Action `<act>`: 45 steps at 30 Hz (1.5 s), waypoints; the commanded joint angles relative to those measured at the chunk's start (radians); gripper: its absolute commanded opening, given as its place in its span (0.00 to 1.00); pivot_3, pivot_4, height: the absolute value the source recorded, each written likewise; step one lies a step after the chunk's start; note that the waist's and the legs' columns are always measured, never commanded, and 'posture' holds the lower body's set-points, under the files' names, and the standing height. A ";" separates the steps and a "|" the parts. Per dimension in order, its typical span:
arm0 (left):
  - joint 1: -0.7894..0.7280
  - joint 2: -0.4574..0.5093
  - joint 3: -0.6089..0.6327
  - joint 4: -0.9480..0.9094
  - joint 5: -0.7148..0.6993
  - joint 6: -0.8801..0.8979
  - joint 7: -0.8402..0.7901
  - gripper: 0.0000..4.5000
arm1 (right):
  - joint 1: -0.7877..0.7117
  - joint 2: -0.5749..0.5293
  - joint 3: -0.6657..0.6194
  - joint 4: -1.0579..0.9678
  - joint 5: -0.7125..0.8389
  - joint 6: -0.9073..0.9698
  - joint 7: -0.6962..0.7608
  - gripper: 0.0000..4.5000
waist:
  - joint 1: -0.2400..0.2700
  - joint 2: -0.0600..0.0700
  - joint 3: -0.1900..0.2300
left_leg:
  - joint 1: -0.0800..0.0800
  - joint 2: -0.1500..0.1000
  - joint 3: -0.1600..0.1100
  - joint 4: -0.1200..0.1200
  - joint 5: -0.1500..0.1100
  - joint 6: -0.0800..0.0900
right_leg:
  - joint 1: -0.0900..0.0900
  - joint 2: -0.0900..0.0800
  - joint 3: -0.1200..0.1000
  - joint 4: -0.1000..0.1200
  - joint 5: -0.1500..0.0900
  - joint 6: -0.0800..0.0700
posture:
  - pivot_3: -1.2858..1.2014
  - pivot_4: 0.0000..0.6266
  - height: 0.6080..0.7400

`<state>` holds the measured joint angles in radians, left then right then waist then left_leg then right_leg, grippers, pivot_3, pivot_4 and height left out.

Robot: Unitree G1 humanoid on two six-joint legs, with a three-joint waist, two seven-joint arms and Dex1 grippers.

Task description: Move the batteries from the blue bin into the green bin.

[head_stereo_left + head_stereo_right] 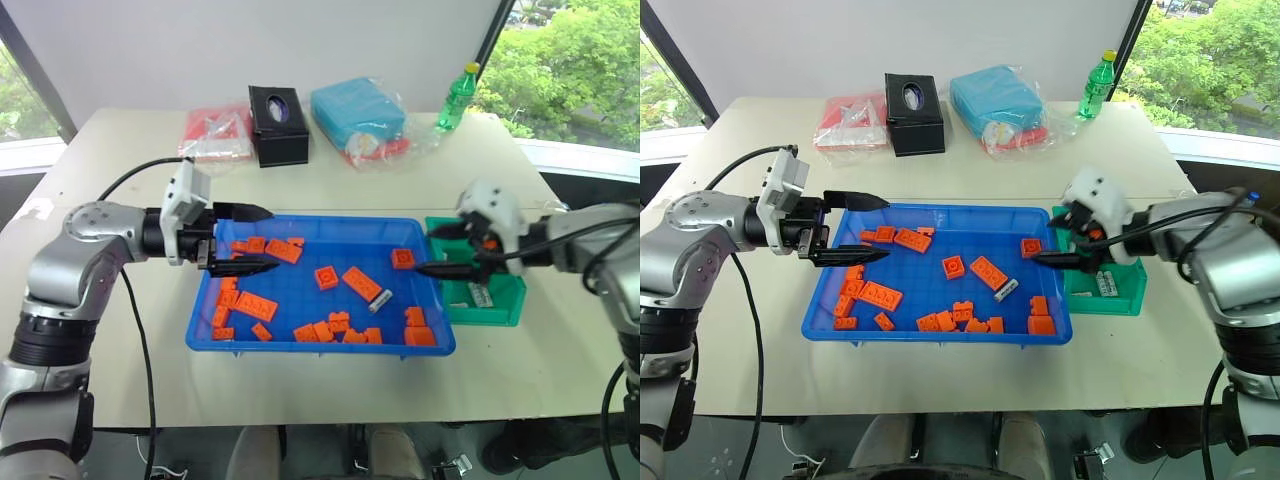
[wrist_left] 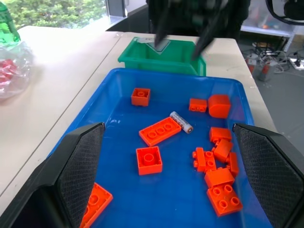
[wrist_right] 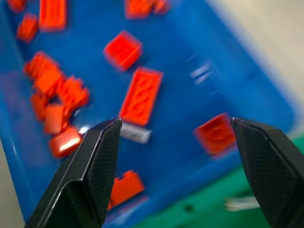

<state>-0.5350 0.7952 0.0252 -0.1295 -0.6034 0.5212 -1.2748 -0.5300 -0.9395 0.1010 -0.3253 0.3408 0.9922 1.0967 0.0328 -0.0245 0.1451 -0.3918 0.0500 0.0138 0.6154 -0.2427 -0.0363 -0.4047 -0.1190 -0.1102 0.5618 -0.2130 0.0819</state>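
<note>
The blue bin [image 1: 330,219] sits mid-table, strewn with orange bricks [image 1: 361,283]. One silver-grey battery [image 1: 380,301] lies in its right half beside a long brick, also seen as the battery [image 2: 181,122] and the battery [image 3: 135,133]. The green bin [image 1: 490,318] stands against the blue bin's right end, and a small pale piece [image 1: 481,295] lies inside it. My left gripper [image 1: 272,240] hangs open over the blue bin's left end, holding nothing. My right gripper [image 1: 425,250] is open and empty over the blue bin's right rim, next to the green bin.
At the back of the table stand a black tissue box [image 1: 278,125], a light-blue packet in plastic wrap [image 1: 358,110], a red packet [image 1: 213,135] and a green bottle [image 1: 457,98]. Bare tabletop lies in front of both bins.
</note>
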 commanded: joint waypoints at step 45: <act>-0.013 0.007 0.040 -0.068 -0.039 0.030 0.038 1.00 | 0.183 0.365 0.033 -0.194 0.046 0.391 -0.635 0.71 | 0.006 -0.001 -0.001 | 0.000 0.001 0.000 0.001 0.000 0.000 | -0.001 0.000 0.000 0.000 0.001 -0.001 | 0.52 0.24 0.95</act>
<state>-0.5258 0.8027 0.0475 -0.1912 -0.6413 0.5703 -1.2377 -0.3519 -0.5594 0.1442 -0.5136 0.3820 1.3802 0.4636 0.0393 -0.0257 0.1440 -0.3916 0.0507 0.0139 0.6164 -0.2428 -0.0362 -0.4054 -0.1187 -0.1104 0.5620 -0.2123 0.0809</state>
